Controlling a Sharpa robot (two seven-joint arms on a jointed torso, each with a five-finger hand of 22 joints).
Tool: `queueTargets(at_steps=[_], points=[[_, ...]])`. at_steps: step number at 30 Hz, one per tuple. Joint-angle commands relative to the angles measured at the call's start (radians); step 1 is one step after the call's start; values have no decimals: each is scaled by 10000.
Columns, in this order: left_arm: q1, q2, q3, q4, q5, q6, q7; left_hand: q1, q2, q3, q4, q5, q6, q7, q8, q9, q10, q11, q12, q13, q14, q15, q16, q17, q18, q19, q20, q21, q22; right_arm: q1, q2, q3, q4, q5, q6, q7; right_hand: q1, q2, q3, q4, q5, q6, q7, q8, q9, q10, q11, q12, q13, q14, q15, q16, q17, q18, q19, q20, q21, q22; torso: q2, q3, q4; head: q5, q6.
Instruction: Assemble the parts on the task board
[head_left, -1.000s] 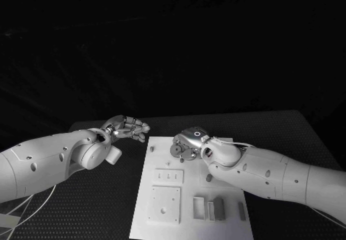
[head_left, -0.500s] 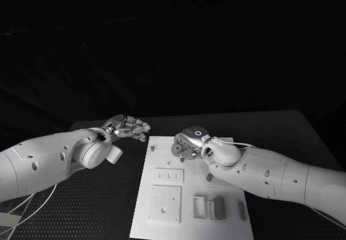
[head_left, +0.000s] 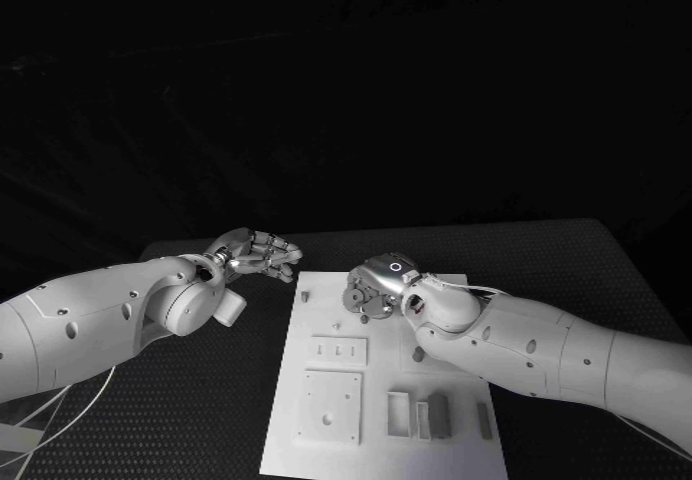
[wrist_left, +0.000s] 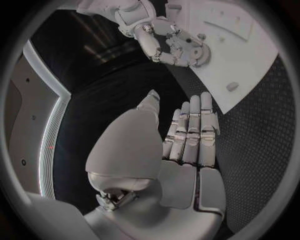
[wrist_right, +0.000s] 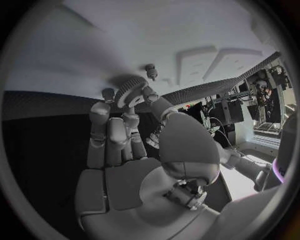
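Note:
The white task board (head_left: 378, 440) lies in the middle of the table. My right hand (head_left: 378, 290) hovers over its far end and pinches a small toothed gear (wrist_right: 128, 90) in its fingertips; the same gear (wrist_left: 199, 52) hangs just above the board (wrist_left: 250, 60). A short peg (wrist_right: 150, 71) stands on the board right beside the gear. My left hand (head_left: 254, 254) hovers over the table beyond the board's far left corner, its fingers (wrist_left: 190, 130) half curled side by side with the thumb apart, holding nothing.
On the board are a small peg (head_left: 304, 296) near the left edge, a dark piece (head_left: 418, 354), a raised block with holes (head_left: 336, 352), a square plate (head_left: 329, 405) and upright slotted pieces (head_left: 437, 415) at the near end. Black table (head_left: 577, 260) surrounds it.

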Motion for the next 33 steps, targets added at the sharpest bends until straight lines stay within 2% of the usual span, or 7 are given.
queueTargets(at_steps=[1, 8, 19, 20, 25, 33], points=[[2, 22, 5, 9, 31, 90, 57, -1, 66, -52, 6, -3, -36, 305, -40, 13, 29, 26, -56, 13, 65, -2, -37, 11, 121, 13, -26, -57, 18, -3, 22, 4, -92, 210, 127, 92, 42, -82, -5, 41, 20, 167, 361, -120, 50, 26, 37, -67, -27, 5, 73, -57, -55, 532, -11, -56, -64, 63, -2, -5, 7, 5, -9], [2, 23, 5, 3, 31, 99, 56, -3, 67, -54, 6, -3, -36, 306, -41, 14, 29, 27, -57, 14, 66, -2, -41, 15, 121, 14, -25, -58, 19, -3, 47, 4, -295, 436, 193, 198, 10, -160, -20, 45, 20, -106, 460, -295, -45, -49, 131, -119, -54, -73, 163, -116, -134, 532, -24, -25, -115, 45, -1, -3, 0, 7, -19], [2, 21, 5, 5, 31, 92, 54, -4, 68, -55, 7, -3, -36, 306, -42, 14, 31, 27, -58, 15, 67, -2, -45, 18, 121, 15, -25, -60, 19, -3, 49, 4, -332, 705, 245, 292, -41, -233, -23, 53, 19, -295, 535, -416, -122, -153, 204, -166, -75, -195, 233, -183, -257, 532, -52, 13, -168, 31, -4, -1, -4, 17, -27], [2, 20, 5, 6, 31, 90, 54, -5, 68, -55, 7, -3, -36, 306, -42, 14, 31, 27, -58, 15, 67, -2, -45, 19, 121, 15, -25, -60, 20, -3, 40, 4, -329, 716, 241, 285, -81, -277, -34, 61, 20, -520, 590, -543, -183, -193, 255, -187, -84, -246, 278, -210, -306, 532, -66, 28, -189, 25, -4, -1, -4, 17, -27], [2, 10, 5, 1, 31, 81, 54, -7, 69, -56, 8, -3, -36, 307, -43, 15, 31, 27, -59, 16, 68, -2, -48, 21, 120, 15, -25, -61, 20, -3, -20, 4, -338, 863, 222, 293, -183, -381, -50, 73, 19, -943, 739, -773, -292, -257, 399, -189, -94, -288, 417, -223, -294, 532, -61, 60, -221, 18, -4, 2, -6, 19, -33], [2, 15, 5, 15, 31, 101, 51, -12, 73, -57, 10, -2, -37, 307, -45, 15, 32, 27, -60, 17, 70, -2, -51, 25, 120, 16, -25, -63, 21, -3, -67, 4, -379, 1170, 323, 416, -465, -422, -71, 141, 18, -990, 814, -788, -304, -317, 475, -177, -102, -311, 495, -223, -264, 532, -53, 97, -254, 8, -5, 2, -12, 14, -40]])
